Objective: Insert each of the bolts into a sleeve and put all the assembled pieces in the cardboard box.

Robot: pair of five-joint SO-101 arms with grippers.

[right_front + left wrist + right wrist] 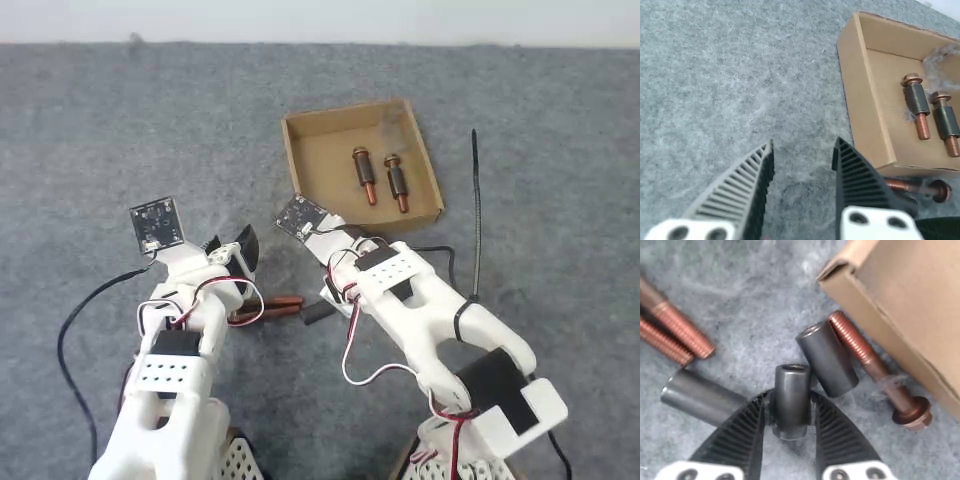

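Observation:
My right gripper [791, 396] is shut on a dark sleeve [791, 399] that lies on the grey carpet. A second sleeve [827, 360] leans just beyond it, beside a copper bolt [879, 371] lying along the cardboard box [900, 295]. A third sleeve [702, 397] and two more bolts [672, 330] lie off to the other side. My left gripper [802, 147] hangs open over bare carpet, a little short of the box [860, 90]. Two assembled pieces [380, 180] lie inside the box [300, 160]. The left gripper [232, 248] sits left of the right arm [400, 280].
Two loose bolts [270, 310] and a sleeve [318, 312] lie between the arms. A black cable [476, 210] runs past the box's right side. Open carpet stretches to the left and behind the box.

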